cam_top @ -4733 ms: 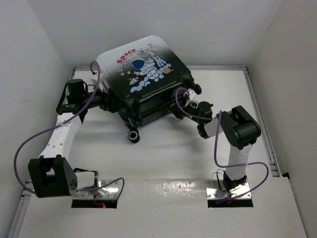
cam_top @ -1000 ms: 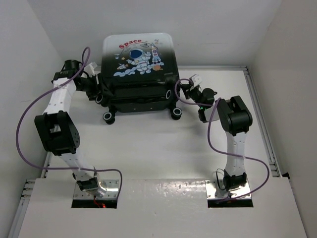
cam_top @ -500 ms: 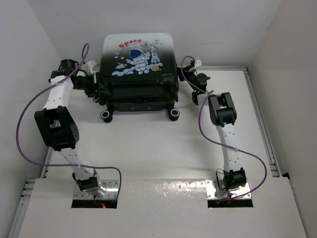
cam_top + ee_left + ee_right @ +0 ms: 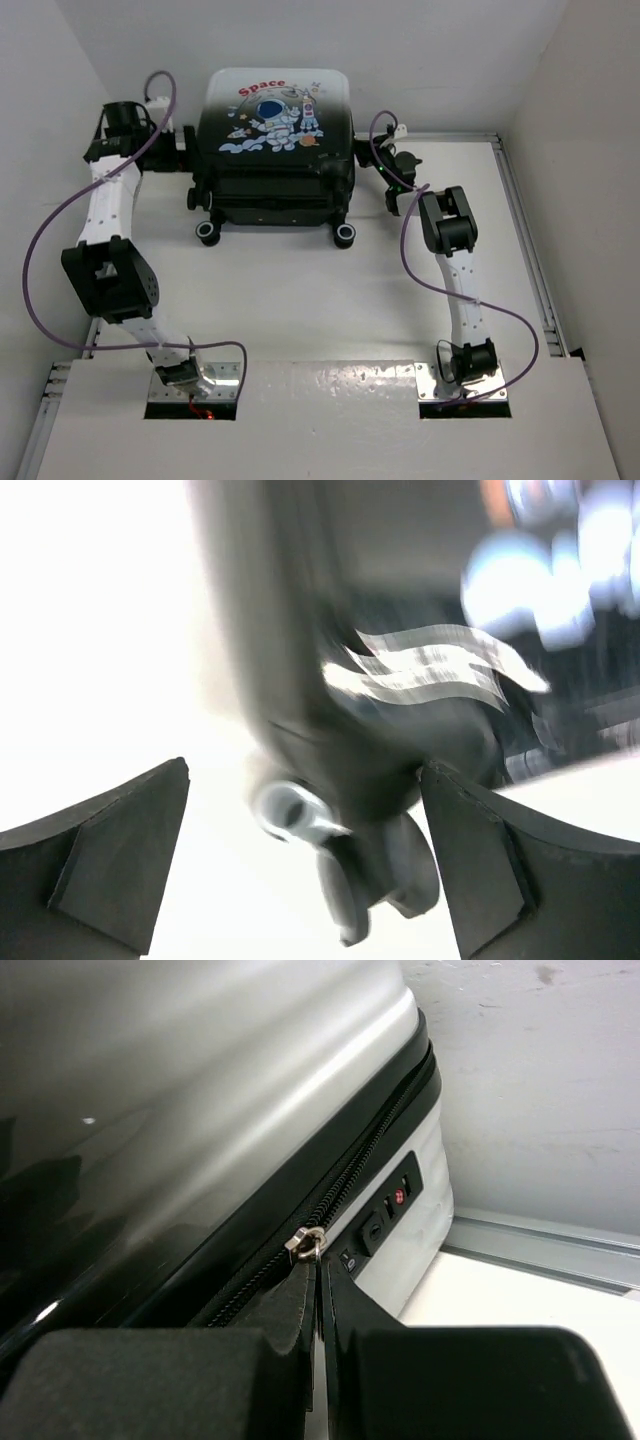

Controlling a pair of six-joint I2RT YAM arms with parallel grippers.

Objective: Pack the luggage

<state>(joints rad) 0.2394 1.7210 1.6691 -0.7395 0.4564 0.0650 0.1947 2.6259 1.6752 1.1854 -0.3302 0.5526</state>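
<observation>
Here, the luggage [image 4: 275,150] lies at the far edge of the table [image 4: 300,330], about in the middle. Its printed face points up, and its black wheels [image 4: 207,233] point to the near edge. The shell is hard and glossy with rounded corners. It goes from white at the far side to black at the near side, with a cartoon astronaut and red "Space" letters.

The left gripper [image 4: 181,140] is just beside the left side of the luggage. In the left wrist view its dark, wedge-shaped fingers [image 4: 110,870] stand wide apart and hold nothing. Between them are a blurred black corner of the shell and one round wheel [image 4: 385,880].

The right gripper [image 4: 371,160] is at the right side of the luggage. In the right wrist view its two flat black fingers [image 4: 285,1305] are pressed together, with only a thin slit between. Their tips meet the small metal zipper pull [image 4: 308,1244]. I cannot tell if they pinch it. The toothed black zipper [image 4: 365,1150] runs along the smooth silver-grey shell, and a small lock [image 4: 385,1215] with a red dot sits just below it.
</observation>
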